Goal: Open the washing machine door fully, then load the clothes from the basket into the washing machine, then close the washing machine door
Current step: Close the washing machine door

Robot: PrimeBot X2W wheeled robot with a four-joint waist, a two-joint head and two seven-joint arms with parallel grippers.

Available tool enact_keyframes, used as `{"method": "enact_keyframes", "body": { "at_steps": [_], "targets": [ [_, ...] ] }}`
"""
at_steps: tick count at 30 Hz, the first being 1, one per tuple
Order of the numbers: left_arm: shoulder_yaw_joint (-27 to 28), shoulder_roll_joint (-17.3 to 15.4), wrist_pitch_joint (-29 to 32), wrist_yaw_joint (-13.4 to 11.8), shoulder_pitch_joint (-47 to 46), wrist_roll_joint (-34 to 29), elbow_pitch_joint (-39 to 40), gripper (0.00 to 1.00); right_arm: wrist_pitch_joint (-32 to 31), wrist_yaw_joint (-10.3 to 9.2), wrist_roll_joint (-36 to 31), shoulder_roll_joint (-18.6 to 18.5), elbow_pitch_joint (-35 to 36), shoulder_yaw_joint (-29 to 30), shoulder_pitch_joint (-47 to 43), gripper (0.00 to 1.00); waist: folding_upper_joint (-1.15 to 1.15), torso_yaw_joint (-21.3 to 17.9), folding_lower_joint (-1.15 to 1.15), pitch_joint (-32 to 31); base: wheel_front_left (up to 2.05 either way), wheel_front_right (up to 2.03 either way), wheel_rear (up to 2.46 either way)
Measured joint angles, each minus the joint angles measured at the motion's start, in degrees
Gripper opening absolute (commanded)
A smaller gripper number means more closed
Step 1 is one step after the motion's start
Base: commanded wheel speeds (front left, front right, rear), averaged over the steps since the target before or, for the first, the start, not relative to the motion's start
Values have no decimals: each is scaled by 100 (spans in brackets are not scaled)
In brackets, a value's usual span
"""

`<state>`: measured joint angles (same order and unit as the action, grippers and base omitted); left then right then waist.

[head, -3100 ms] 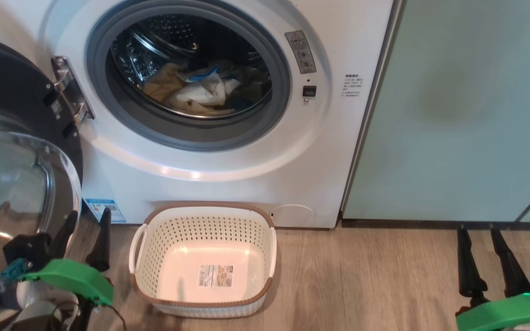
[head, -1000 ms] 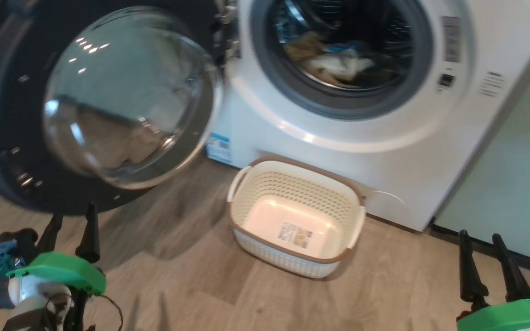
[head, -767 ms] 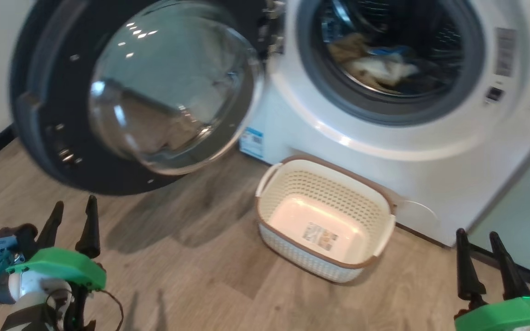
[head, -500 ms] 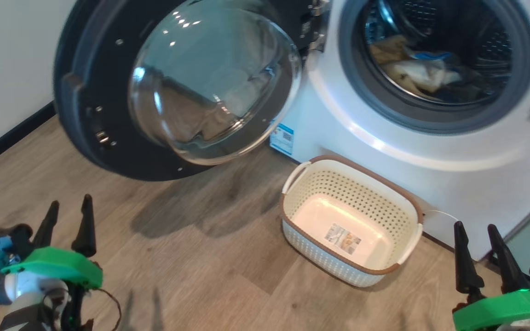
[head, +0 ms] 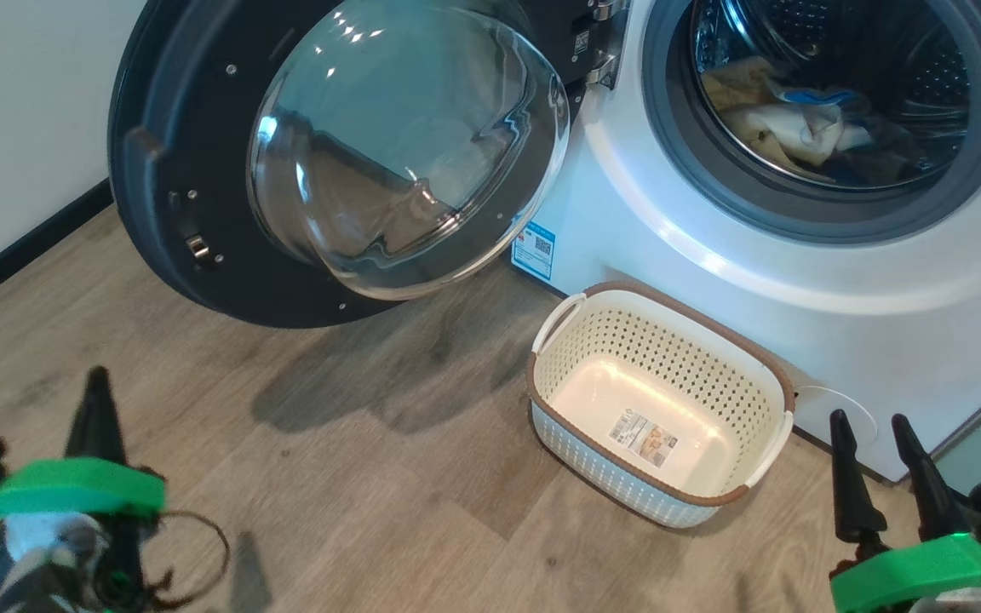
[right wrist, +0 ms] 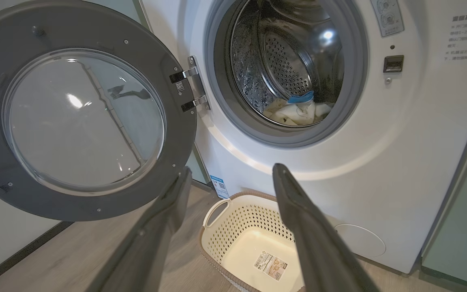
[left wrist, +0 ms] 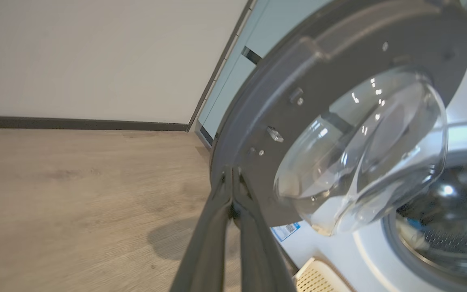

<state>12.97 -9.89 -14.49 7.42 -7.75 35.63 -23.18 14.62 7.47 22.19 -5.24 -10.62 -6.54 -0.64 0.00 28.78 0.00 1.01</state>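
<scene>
Presently the washing machine [head: 797, 289] stands with its door [head: 158, 255] swung wide to the left on one metal hinge [head: 601, 68]. The door hangs above the wooden floor [head: 354, 477], between the left gripper [head: 97, 387] and the drum opening. The clothes [head: 797, 128] lie in a heap inside the drum [head: 925, 68]; the number of pieces in the heap cannot be told. One basket [head: 652, 498] sits on the floor just in front of the machine, below the opening and between the two grippers, touching neither. Its base carries one label [head: 644, 437], and two white handles show at its ends. One blue sticker [head: 535, 249] is fixed low on the machine front, near the basket.

Left gripper: fingers pressed together, pinching nothing, low at the left, apart from the door. Right gripper [head: 868, 426]: fingers spread, nothing between them, low at the right, near the basket.

The left wrist view adds the white wall [left wrist: 95, 52], its dark skirting [left wrist: 75, 123] and a pale teal cabinet [left wrist: 221, 101] behind the door edge. Unlike that view, the right wrist view shows the basket base, the hinge and the latch socket [right wrist: 393, 63] right of the opening.
</scene>
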Motion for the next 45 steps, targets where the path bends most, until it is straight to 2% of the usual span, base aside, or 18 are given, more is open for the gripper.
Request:
{"method": "enact_keyframes", "body": {
  "at_steps": [4, 8, 12, 20, 26, 32, 38, 45],
  "targets": [
    [142, -107, 51, -1, -304, 1372, -203, 0, 0, 0, 0, 0, -1, -24, -3, 100, 0, 4, 0, -8, 0, 0, 0],
    [333, -448, 394, -1, -709, 2512, -575, 0, 0, 0, 0, -1, 13, -23, -8, 100, 0, -41, 0, 22, 0, 0, 0],
    [756, -720, 771, -2, -1213, 3563, -1069, 0, 0, 0, -1, -19, 13, -55, -8, 100, 0, -161, 0, 99, 0, 0, 0],
    [1447, -1432, 1363, -2, -2401, 4679, -2292, 0, 0, 0, -2, -141, 11, -130, 55, 100, 0, -415, 0, 396, 0, 0, 0],
    [1710, -1948, 1846, -3, -3252, 5116, -3088, 0, 0, 0, -9, -203, 12, -148, 298, 100, 0, -604, 1, 626, 0, 0, 0],
    [1829, -2361, 2137, -122, -3953, 5261, -3812, 0, 0, 0, -9, -345, 11, -174, 361, 100, 0, -720, 1, 807, 0, 0, 0],
    [1660, -2679, 2331, -214, -4616, 5171, -4254, 0, 0, 0, -24, -399, 12, -215, 461, 100, 0, -797, 1, 969, 0, 0, 0],
    [1248, -2828, 3071, -263, -4881, 4945, -4503, 0, 0, 0, -58, -522, 19, -255, 569, 100, 0, -877, 0, 1139, 0, 0, 0]
  ]
}}
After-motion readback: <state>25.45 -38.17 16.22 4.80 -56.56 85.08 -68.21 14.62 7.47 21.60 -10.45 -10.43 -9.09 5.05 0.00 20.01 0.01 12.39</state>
